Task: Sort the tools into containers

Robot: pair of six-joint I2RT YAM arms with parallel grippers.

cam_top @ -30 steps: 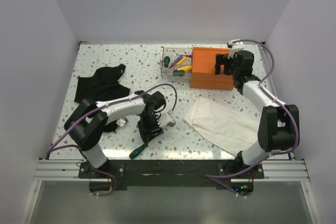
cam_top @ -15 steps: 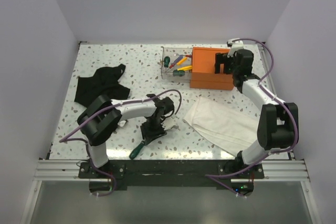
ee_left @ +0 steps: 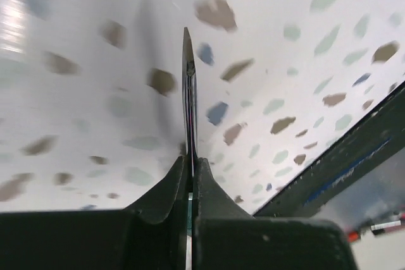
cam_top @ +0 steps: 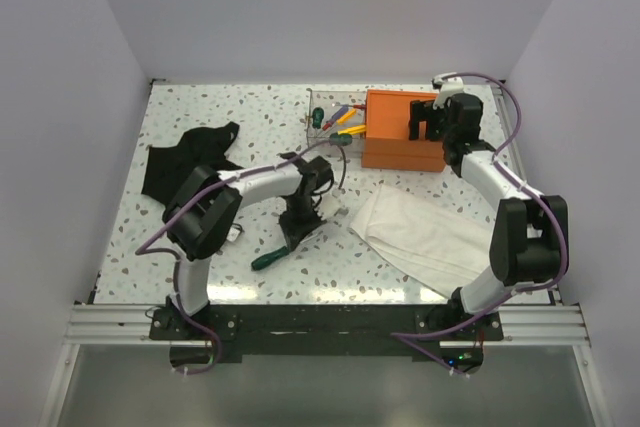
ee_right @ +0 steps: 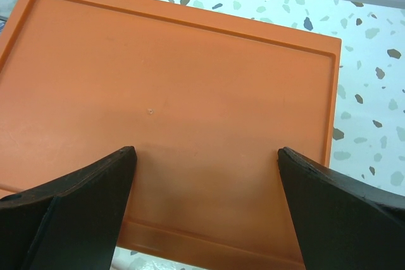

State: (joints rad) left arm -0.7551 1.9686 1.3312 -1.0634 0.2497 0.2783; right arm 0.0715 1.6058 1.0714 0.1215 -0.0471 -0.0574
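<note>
Left fingers [ee_left: 161, 197] clamp the green-handled screwdriver [cam_top: 266, 259] by its shaft; right fingers [ee_right: 82, 200] spread wide over the orange box [ee_right: 177, 93].

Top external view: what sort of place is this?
Likely a robot lab cell: plain walls enclose a speckled table, left arm and right arm bolted on, orange box beside tools.

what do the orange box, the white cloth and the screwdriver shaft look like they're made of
The orange box: probably moulded plastic, satin; even colour, a moulded rim line round its top.
The white cloth: woven fabric, matte; soft folds and creases.
The screwdriver shaft: bare metal, likely steel; thin, grey, glinting along its edge where the left hand clamps it.
</note>
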